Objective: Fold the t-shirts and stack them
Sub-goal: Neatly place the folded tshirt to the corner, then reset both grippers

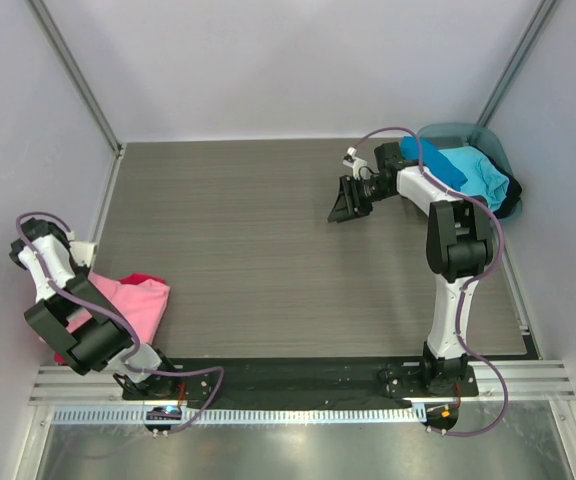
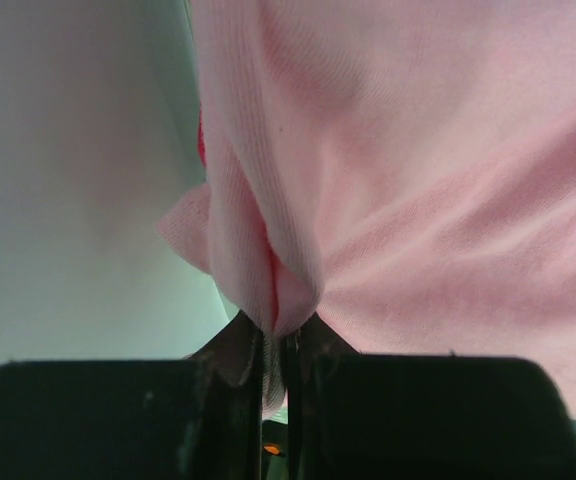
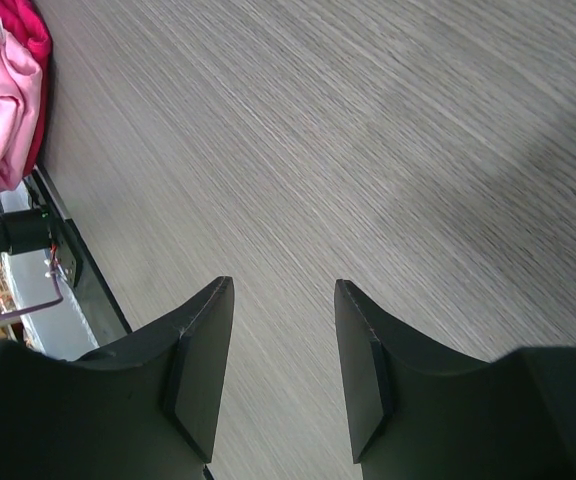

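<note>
While a fold of the light pink t-shirt (image 2: 418, 200) is pinched tight in the left gripper (image 2: 276, 345), the right gripper (image 3: 283, 288) is held over the bare table (image 3: 418, 150) with nothing in it. The two black fingers of the left gripper are pressed close together, and a thin bunch of pink cloth is squeezed between them. In the left wrist view, the rest of the pink cloth is spread in soft folds and most of the view is filled by it. A small strip of red is seen at its edge.

From the top view, the light pink t-shirt is found at the near left corner of the table, partly hidden under the left arm (image 1: 88, 340). It is bunched up, not flat. It cannot be told if it is lifted off the table. A crimson t-shirt (image 1: 144, 279) is tucked just behind it, touching it, and only a little of it is shown.

The jaws of the right gripper are spread apart, and only wood grain is seen between them. That gripper is held over the far right part of the table. Well to the right of it, a grey-teal tub (image 1: 493, 140) is set in the far right corner. A blue t-shirt (image 1: 438, 165) and a turquoise t-shirt (image 1: 483, 178) are piled in it.
</note>
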You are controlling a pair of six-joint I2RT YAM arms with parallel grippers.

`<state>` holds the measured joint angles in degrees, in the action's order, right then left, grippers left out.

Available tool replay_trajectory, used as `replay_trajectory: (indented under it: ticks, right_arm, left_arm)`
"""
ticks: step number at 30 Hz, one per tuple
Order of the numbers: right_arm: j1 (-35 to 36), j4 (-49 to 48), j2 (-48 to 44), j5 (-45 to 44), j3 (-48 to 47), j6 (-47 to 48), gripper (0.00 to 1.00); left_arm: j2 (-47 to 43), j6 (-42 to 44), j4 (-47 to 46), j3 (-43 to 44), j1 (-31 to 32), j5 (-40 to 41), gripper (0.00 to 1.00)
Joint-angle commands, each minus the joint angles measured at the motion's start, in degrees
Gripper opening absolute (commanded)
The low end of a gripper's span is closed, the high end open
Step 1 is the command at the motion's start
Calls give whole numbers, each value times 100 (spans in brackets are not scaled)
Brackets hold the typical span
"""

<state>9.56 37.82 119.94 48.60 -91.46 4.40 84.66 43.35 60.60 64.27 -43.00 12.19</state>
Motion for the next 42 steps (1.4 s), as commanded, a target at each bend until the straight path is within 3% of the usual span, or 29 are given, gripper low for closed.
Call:
replay_trajectory:
  ticks: [1, 13, 15, 19, 20, 23, 26, 29, 31, 34, 37, 38, 40, 42]
  right_arm:
    - [81, -47, -50, -17, -109, -10, 50]
    - [98, -29, 3, -8, -170, 25, 50]
    - [98, -29, -14, -17, -179, 43, 50]
    - [90, -29, -76, -43, -197, 69, 50]
    - [107, -21, -111, -52, -205, 69, 50]
    - [90, 41, -207, -131, -223, 157, 50]
    - [90, 67, -269, -175, -223, 227, 50]
    - [90, 59, -340, -228, -241, 324, 50]
    - [81, 50, -392, -307, -302, 368, 50]
    - [81, -221, -567, -544, -434, 360, 50]
    - [81, -914, -804, -1324, -478, 175, 56]
    - [81, -1126, -849, -1744, -513, 97, 62]
    - [72, -1574, -885, -2177, -609, -9, 71]
    - [90, -1725, -762, -2860, -942, -393, 99]
  left_arm:
    - [15, -64, -434, -11, -76, 284, 0]
    - [-28, -459, -803, -231, -129, 547, 3]
    - [-186, -599, -935, -231, -121, 548, 14]
    - [-494, -898, -1137, -20, -51, 661, 19]
    - [-608, -977, -1199, 67, -24, 784, 33]
    - [-810, -1171, -1173, 594, 239, 742, 59]
    - [-1057, -1224, -1138, 1017, 949, 741, 68]
    - [-1040, -1329, -1121, 1367, 2387, 864, 71]
    - [-795, -1443, -1042, 1570, 2892, 777, 72]
    - [-217, -1917, -805, 2088, 3464, -36, 77]
    - [600, -2698, -576, 2878, 3676, -934, 82]
    - [865, -3162, -541, 3342, 3720, -1111, 90]
    - [1288, -3385, -549, 3766, 3808, -1201, 97]
    - [1868, -3168, -567, 4267, 4079, -1044, 100]
